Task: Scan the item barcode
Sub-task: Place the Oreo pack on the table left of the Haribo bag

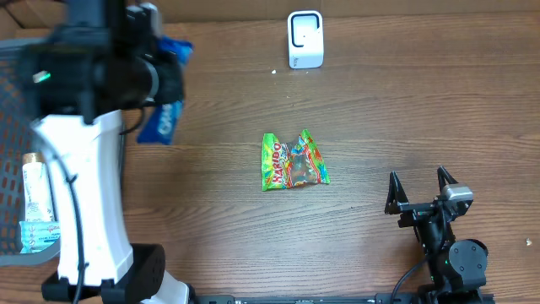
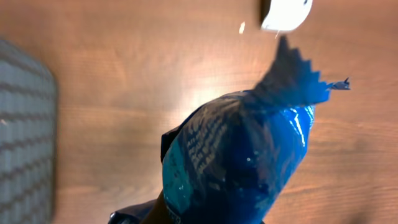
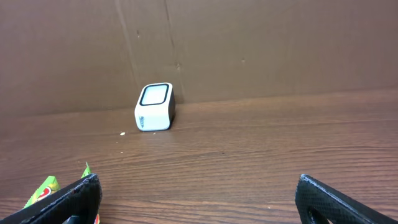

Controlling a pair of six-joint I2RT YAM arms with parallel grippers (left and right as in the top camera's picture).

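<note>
Closest to the base, on the right: right gripper (image 1: 419,192), low over the wooden table (image 1: 380,101), jaws spread wide, nothing between them; dark fingertips (image 3: 68,199) at both lower corners of the right wrist view.

Just beyond and to its left, flat on the wood near mid-table: green gummy bag (image 1: 293,160), well apart from both grippers; only a green corner of it visible past the right gripper's left finger.

On the left, along the table edge: grey mesh basket (image 1: 10,127), with a pale tube (image 1: 34,181) and a small light-blue pack (image 1: 38,236) inside at its near end.

Farther back, above the table beside the basket: left gripper (image 1: 156,84), mostly hidden beneath its own arm and wrist, closed tight on a blue packet (image 1: 163,121); packet lifted clear of the wood, crinkled, one serrated end pointing toward the far side, filling most of the left wrist view; print on it too blurred to read there.

Farthest on the table: white scanner (image 1: 305,40) with a dark window, upright, well apart from the packet and off to its right; small white speck (image 1: 273,72) on the wood near it.

Behind everything: brown cardboard wall (image 3: 249,43).
</note>
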